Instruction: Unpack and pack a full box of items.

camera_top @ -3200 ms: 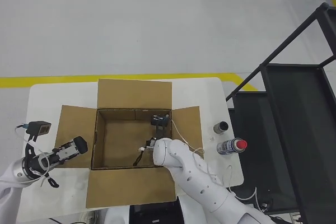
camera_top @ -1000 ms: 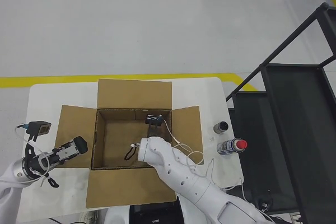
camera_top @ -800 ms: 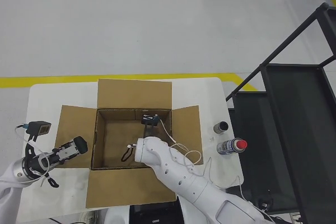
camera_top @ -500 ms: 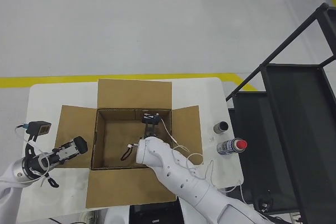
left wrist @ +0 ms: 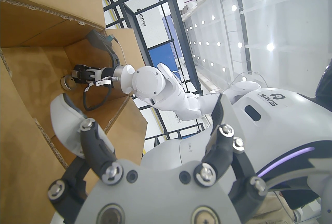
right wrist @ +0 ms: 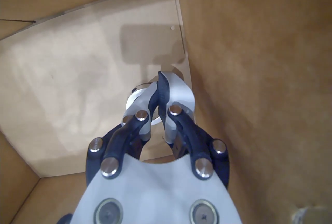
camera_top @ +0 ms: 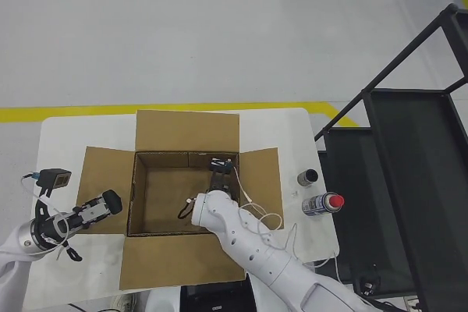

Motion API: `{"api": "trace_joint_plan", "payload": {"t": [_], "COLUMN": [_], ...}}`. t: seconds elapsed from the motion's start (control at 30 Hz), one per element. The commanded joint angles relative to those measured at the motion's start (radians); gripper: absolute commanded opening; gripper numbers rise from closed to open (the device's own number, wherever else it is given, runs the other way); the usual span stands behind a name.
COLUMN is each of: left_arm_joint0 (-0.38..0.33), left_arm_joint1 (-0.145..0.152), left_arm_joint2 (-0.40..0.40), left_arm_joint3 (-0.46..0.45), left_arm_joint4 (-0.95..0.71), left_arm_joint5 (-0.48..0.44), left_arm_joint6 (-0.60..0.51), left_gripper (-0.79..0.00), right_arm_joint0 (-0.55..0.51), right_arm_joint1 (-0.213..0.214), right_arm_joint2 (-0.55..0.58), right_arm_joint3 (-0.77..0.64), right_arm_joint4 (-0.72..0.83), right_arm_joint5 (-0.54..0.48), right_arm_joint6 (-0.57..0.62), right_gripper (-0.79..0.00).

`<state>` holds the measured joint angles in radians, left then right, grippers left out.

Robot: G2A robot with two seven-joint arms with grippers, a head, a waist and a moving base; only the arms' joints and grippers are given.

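One round tin (left wrist: 64, 83) lies just beyond right claw (right wrist: 158, 81), beside box wall (right wrist: 246, 54).

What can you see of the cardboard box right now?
The cardboard box is plain brown corrugated board. It stands upright in the middle of the white table with all four flaps folded outward. Its floor looks bare except for one small round silvery item near a corner. The right gripper is down inside, close to a side wall, right at that item. The left gripper hangs over the flap on its own side; contact cannot be judged.
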<state>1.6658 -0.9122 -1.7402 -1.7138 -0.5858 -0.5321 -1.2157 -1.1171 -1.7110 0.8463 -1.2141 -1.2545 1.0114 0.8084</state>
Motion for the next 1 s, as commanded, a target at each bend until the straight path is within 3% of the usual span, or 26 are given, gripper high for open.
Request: {"api": "trace_joint_plan", "payload": {"t": [0.0,0.37,0.8,0.9,0.97], "left_arm_joint0": [0.0,0.0,0.0,0.0,0.0], "left_arm_joint1": [0.0,0.0,0.0,0.0,0.0], "left_arm_joint2": [0.0,0.0,0.0,0.0,0.0], "left_arm_joint3": [0.0,0.0,0.0,0.0,0.0], "left_arm_joint4": [0.0,0.0,0.0,0.0,0.0], "left_arm_joint5": [0.0,0.0,0.0,0.0,0.0], "left_arm_joint6": [0.0,0.0,0.0,0.0,0.0], "left_gripper": [0.0,0.0,0.0,0.0,0.0], "right_arm_joint0": [0.011,0.02,-0.097,-0.098,-0.095], "right_arm_joint1": [-0.008,-0.03,-0.01,-0.015,-0.022], "right_arm_joint2": [-0.01,-0.032,0.048,0.059,0.065], "right_arm_joint3": [0.026,0.0,-0.126,-0.098,-0.084], "right_arm_joint4": [-0.002,-0.009,-0.148,-0.174,-0.186], "right_arm_joint5": [-0.003,-0.035,-0.032,-0.046,-0.054], "right_arm_joint6": [0.003,0.035,0.032,0.046,0.054], "right_gripper": [-0.785,-0.785,-0.785,-0.64,-0.646]}}
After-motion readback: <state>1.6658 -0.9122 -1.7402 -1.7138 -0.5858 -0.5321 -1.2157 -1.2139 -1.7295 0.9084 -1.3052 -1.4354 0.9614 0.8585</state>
